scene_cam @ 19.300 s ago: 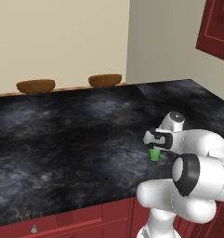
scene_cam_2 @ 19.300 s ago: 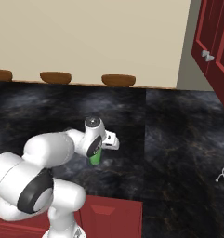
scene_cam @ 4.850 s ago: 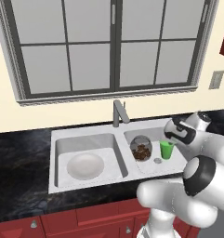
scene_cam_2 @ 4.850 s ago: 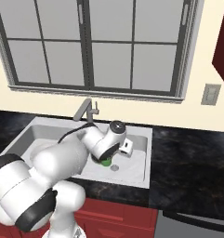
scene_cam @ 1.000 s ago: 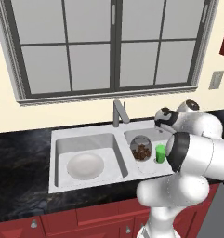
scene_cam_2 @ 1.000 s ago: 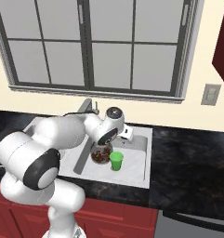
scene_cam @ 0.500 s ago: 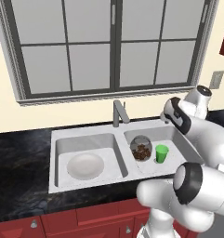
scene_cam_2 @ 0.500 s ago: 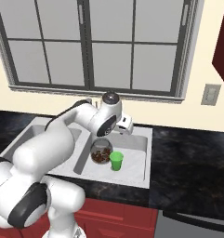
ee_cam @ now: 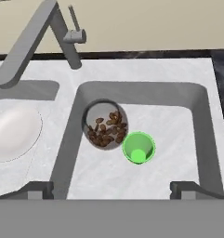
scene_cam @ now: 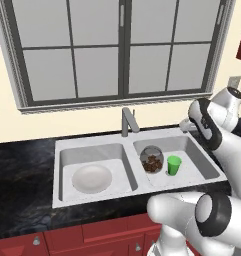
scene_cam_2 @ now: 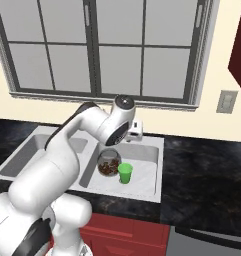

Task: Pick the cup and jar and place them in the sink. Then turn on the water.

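Overhead, hand view: cup touching jar; jaws spread.

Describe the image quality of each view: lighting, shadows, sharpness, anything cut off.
Left base view: flat, even rendered light, no glare; the jar and cup look crisp. Right base view: equally even light, the white arm blocks part of the sink. Hand view: softer, slightly blurred, faint shading along the basin walls; the faucet is cut off at the top.

Text: none can be read.
Labels or brands: none on the jar, cup or sink below the gripper.
Numbers, signs: none.
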